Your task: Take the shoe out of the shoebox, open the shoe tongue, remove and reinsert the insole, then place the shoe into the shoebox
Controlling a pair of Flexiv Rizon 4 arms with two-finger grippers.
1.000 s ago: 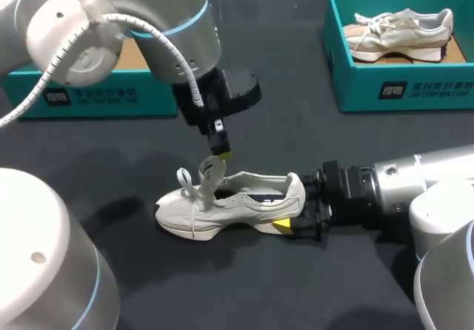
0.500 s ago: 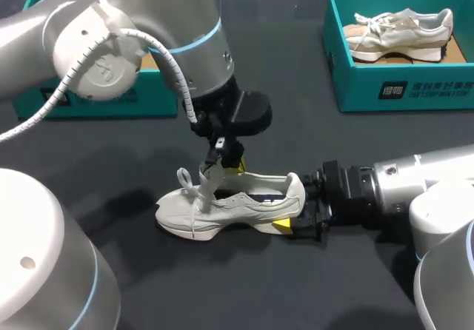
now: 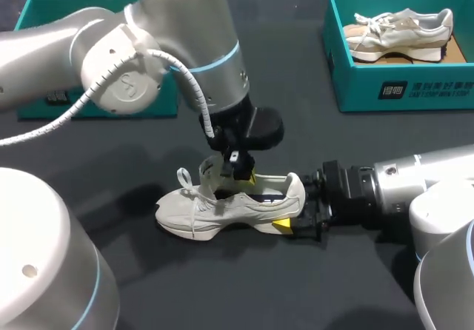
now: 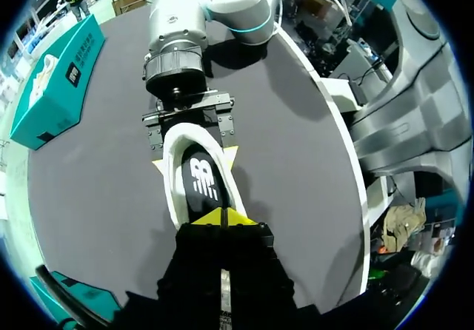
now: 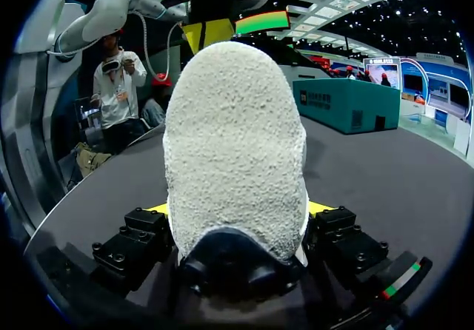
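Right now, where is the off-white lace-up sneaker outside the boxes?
In the head view, the off-white lace-up sneaker lies mid-table; the right end effector clamps its heel, and the left end effector is over its opening.

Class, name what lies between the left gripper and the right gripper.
The shoe: its opening, with the dark insole, runs from the left gripper to the right gripper, which grips the heel. The left wrist view shows this best.
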